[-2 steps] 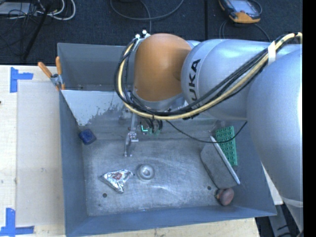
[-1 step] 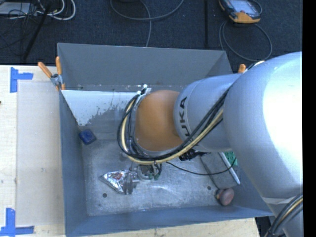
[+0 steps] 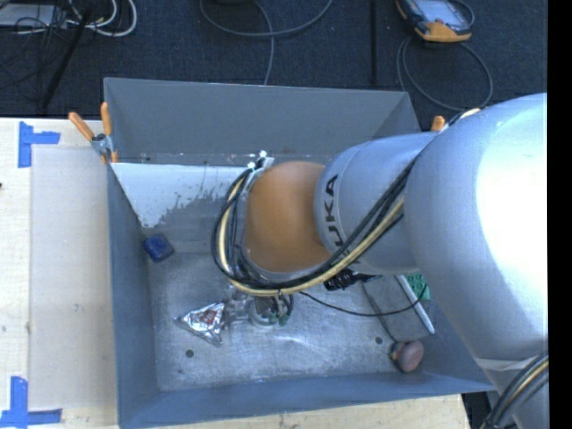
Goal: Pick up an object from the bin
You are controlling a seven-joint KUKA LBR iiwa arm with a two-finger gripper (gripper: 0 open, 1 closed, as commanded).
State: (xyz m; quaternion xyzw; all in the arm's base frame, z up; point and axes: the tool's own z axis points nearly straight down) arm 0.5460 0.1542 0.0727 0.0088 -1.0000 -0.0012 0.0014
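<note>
The claw [image 3: 260, 311] is down on the floor of the grey bin [image 3: 134, 347], near its middle and beneath the arm's orange wrist cover [image 3: 281, 217]. Whether it is apart or together I cannot tell. A crumpled silver foil wrapper [image 3: 204, 320] lies just left of it. A small blue block [image 3: 158, 248] sits farther left, and a brownish round lump [image 3: 407, 354] lies in the near right corner.

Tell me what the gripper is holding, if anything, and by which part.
It cannot be told. The gripper is down near the bin floor, largely hidden under the arm's wrist, with a crumpled silver wrapper touching or just beside it.
</note>
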